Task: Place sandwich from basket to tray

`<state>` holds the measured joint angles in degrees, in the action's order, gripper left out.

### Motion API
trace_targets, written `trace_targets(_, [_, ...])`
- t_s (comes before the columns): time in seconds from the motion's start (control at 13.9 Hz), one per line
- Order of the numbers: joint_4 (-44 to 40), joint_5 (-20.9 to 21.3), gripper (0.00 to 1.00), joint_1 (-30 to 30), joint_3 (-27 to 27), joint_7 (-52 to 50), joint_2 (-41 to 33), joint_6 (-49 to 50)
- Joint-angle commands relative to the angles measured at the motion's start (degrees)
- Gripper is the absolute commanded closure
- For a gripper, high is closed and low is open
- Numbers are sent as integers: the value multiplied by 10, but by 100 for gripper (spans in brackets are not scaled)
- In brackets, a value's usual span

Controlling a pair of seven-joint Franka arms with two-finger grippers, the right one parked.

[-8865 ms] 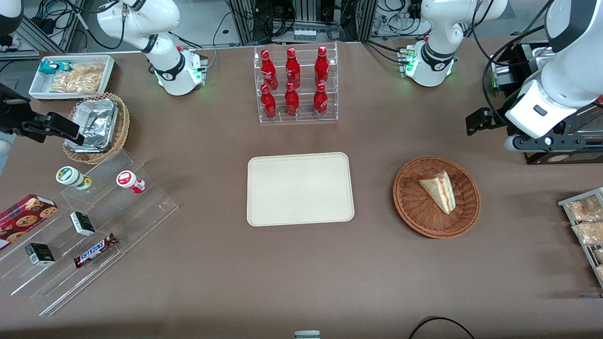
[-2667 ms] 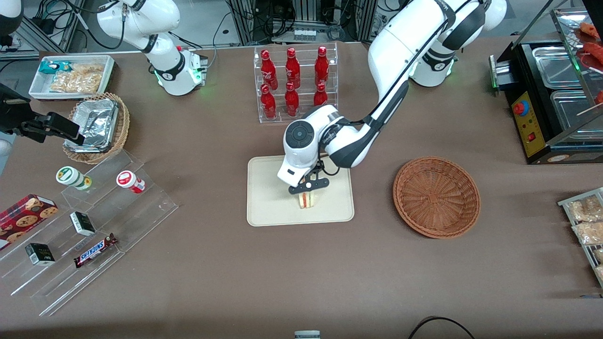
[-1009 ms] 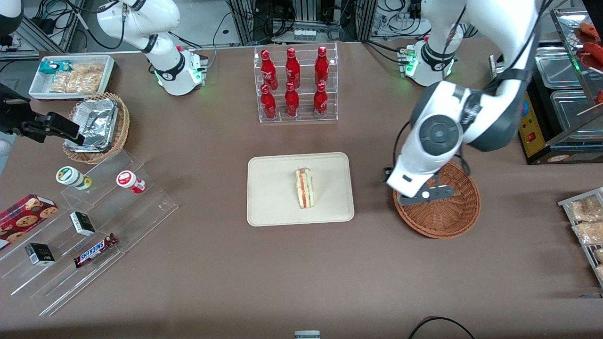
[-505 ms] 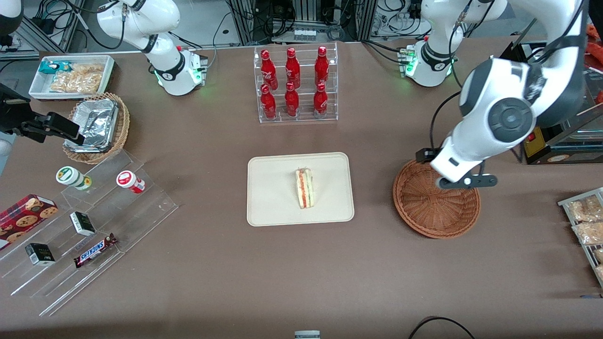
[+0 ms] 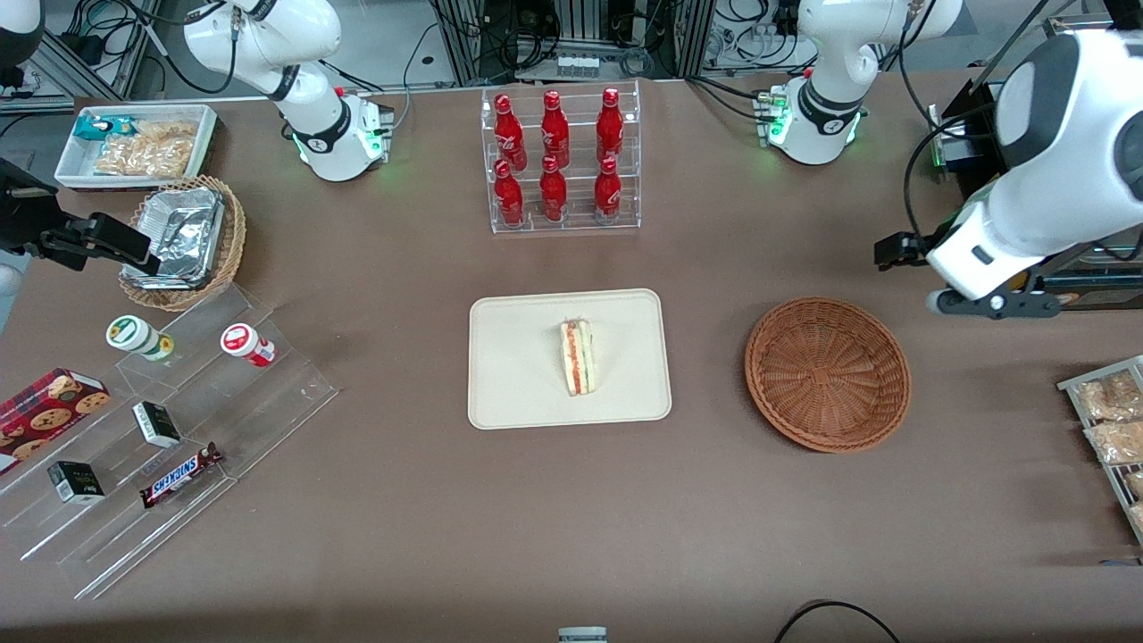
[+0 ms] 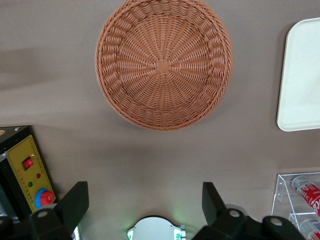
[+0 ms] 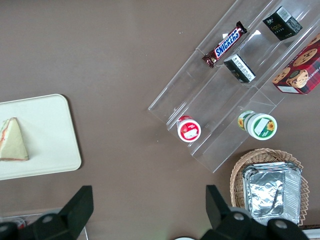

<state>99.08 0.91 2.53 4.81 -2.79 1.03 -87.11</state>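
The sandwich (image 5: pixel 578 358), a pale bread wedge with red and green filling at its cut edge, lies on the cream tray (image 5: pixel 518 393) near the tray's middle; it also shows in the right wrist view (image 7: pixel 12 140) on the tray (image 7: pixel 50 140). The reddish-brown basket (image 5: pixel 828 372) is empty, also in the left wrist view (image 6: pixel 164 62). My gripper (image 5: pixel 991 302) is high above the table at the working arm's end, farther from the front camera than the basket. In the left wrist view the gripper (image 6: pixel 145 205) is open with nothing between its fingers.
A clear rack of red bottles (image 5: pixel 559 161) stands farther from the camera than the tray. A black machine (image 5: pixel 1027 179) sits at the working arm's end. A stepped clear shelf with snacks (image 5: pixel 170 429) and a tan foil basket (image 5: pixel 183 237) lie toward the parked arm's end.
My gripper set the sandwich on the tray, opened, then rose and swung away over the empty basket toward the working arm's end of the table. The sandwich has moved from the basket to the tray.
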Motion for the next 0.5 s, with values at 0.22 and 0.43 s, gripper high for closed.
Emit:
trace_targets(0.22, [-61,3,0,4,-15,26,-7,51])
trace_targets(0.43, [-62,2,0,4,-30,26,-10,45])
